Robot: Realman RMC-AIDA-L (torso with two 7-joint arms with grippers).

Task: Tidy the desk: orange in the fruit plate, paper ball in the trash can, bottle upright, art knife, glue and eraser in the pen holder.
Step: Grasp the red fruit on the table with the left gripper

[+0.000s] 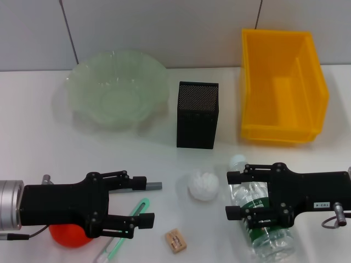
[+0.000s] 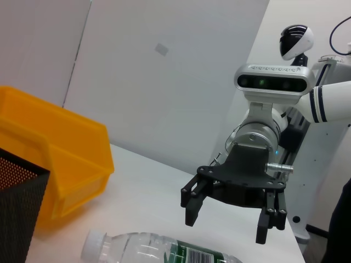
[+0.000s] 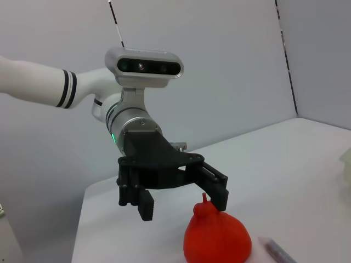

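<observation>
Clear ribbed plastic bottle lies flat; crumpled paper ball nearby.

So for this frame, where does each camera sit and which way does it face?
Head: on the robot's head, looking down at the desk; both arms show, left tool, right tool.
Left wrist: faces across the desk at the right tool above the bottle.
Right wrist: faces back at the left tool above the orange.
Shared: each tool appears in two views.

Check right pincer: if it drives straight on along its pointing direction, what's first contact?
Probably the left pincer: the open right pincer hovers over the lying bottle, pointing that way. It should pass above the paper ball.
</observation>
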